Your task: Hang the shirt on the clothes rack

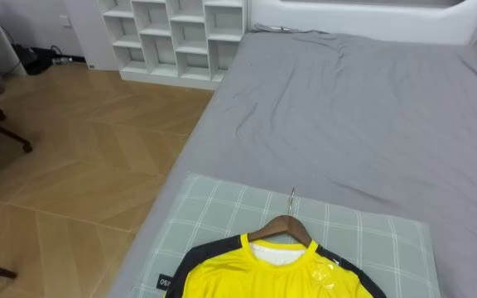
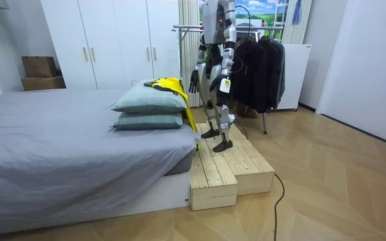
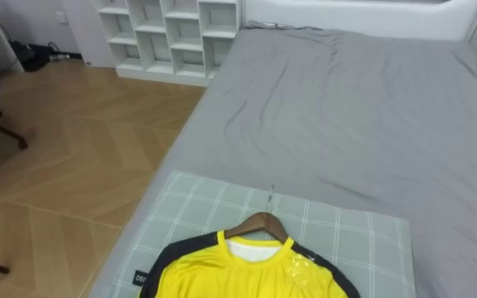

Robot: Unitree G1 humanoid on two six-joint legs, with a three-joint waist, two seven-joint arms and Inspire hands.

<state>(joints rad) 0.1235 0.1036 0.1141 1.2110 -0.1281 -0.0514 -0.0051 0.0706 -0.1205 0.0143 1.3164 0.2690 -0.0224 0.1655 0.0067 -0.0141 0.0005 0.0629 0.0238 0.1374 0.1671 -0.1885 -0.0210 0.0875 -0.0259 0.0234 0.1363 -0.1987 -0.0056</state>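
One shirt [image 1: 263, 277], one hanger [image 1: 286, 225], two pillows [image 2: 151, 102]

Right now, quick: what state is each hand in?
Left hand: cannot be told; it hangs at the robot's side.
Right hand: cannot be told; it hangs apart from the yellow shirt.

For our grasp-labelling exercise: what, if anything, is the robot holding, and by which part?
Nothing. The left hand and right hand hang empty by its sides; the yellow shirt on its wooden hanger lies untouched on the pillow.
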